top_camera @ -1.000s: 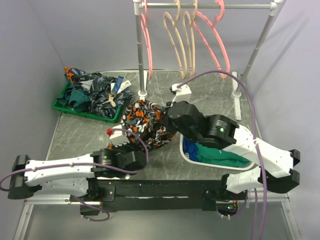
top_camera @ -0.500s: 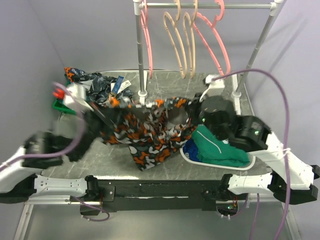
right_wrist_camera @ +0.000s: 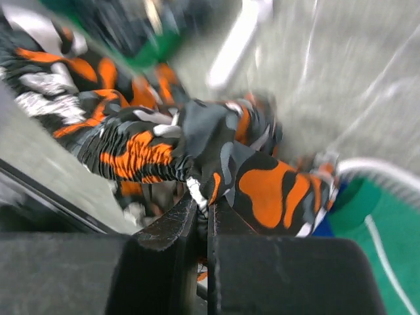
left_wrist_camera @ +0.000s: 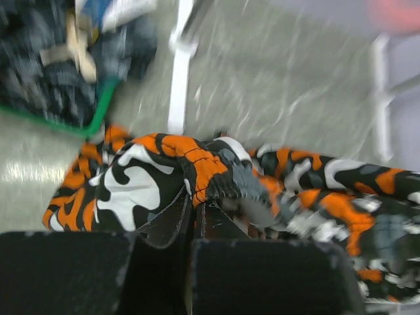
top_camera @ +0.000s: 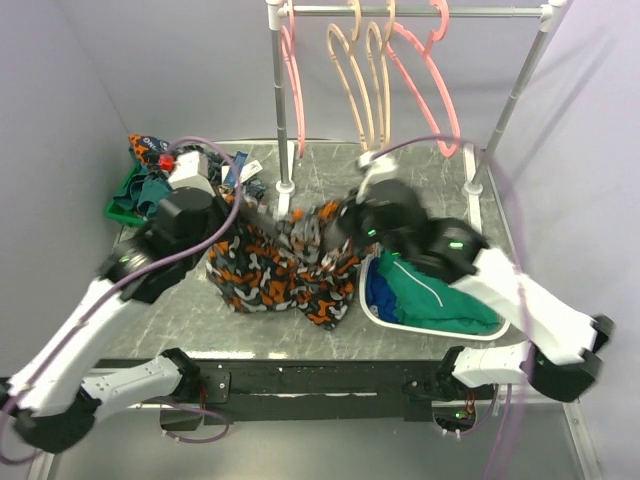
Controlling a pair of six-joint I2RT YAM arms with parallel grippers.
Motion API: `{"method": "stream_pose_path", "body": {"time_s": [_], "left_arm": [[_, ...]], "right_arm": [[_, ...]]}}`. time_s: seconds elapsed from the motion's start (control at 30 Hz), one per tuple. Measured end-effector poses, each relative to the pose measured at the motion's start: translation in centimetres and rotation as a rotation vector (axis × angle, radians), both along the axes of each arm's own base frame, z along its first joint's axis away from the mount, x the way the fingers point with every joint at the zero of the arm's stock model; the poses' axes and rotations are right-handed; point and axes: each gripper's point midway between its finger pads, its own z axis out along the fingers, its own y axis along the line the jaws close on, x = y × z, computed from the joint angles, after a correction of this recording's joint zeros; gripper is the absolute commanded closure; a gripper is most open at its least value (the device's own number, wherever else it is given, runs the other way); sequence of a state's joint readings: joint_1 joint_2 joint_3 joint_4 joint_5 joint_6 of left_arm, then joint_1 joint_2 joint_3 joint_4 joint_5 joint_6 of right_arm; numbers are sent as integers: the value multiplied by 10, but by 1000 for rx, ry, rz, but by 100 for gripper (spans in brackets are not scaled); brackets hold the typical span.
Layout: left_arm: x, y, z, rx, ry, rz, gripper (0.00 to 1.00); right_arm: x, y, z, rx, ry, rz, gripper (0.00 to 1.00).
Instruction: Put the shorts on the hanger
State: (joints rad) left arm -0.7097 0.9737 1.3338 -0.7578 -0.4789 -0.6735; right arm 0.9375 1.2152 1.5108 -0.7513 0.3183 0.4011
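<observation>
- The two arms are reaching up the grey table (top_camera: 170,310) from its near edge. Compared with half a second ago, they are closing in on each other at mid-table.
- The shorts (top_camera: 285,275) are hanging between them. A moment ago the cloth was stretched wide and flat; now it is sagging in loose folds, and its lower edge appears to be resting on the table.
- The left gripper (top_camera: 245,213) is clamped shut on one upper edge of the shorts. Its wrist view shows gathered fabric pinched between closed jaws (left_wrist_camera: 195,211).
- The right gripper (top_camera: 335,225) is likewise pinching the opposite upper edge, with its jaws closed on a fold (right_wrist_camera: 204,209).
- Judging from this, the garment is held at both sides but is now slack, so it likely needs spreading again before it is threaded.
- Just right of the shorts, a white basin (top_camera: 368,312) is holding a green jersey (top_camera: 445,308), close under the right arm.
- At far left, a green tray (top_camera: 122,212) is carrying dark clothes.
- Farthest back, the hanger (top_camera: 450,140), pink, is hanging from a rail (top_camera: 420,10), well apart from the shorts.
- Beige hangers (top_camera: 365,95) and a second pink one (top_camera: 297,90) are crowding that same rail, and a rack post (top_camera: 281,110) is standing between the shorts and the hangers.
</observation>
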Motion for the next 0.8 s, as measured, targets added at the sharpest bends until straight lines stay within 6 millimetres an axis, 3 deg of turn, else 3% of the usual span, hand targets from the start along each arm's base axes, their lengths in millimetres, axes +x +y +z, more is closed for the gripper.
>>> {"method": "stream_pose_path", "body": {"time_s": [0.07,0.1,0.13,0.17,0.2,0.3,0.37,0.57,0.63,0.8], "left_arm": [[10,4,-45,5,117,-19,99],[11,7,-59,-2,159,-25,99],[11,7,-66,-10,182,-38,99],[9,4,-69,-24,194,-63,99],[7,-2,-67,-42,197,-93,99],[3,-16,-53,-98,160,-171,99],[1,-23,-46,-127,138,-215,99],[-1,-33,-50,-142,157,-263,99],[0,-35,-52,-141,164,-269,99],[2,-42,-57,-146,185,-293,99]], "right_arm": [[0,8,-49,-68,82,15,81],[-3,9,-77,-108,131,20,68],[-5,8,-94,-131,162,19,61],[-8,6,-111,-148,191,15,55],[-11,3,-124,-163,214,7,43],[-12,-3,-147,-181,245,-31,25],[-12,-8,-156,-187,254,-68,21],[-19,-22,-167,-178,236,-170,16],[-30,-17,-162,-158,212,-172,10],[-61,3,-151,-46,183,-158,10]]}}
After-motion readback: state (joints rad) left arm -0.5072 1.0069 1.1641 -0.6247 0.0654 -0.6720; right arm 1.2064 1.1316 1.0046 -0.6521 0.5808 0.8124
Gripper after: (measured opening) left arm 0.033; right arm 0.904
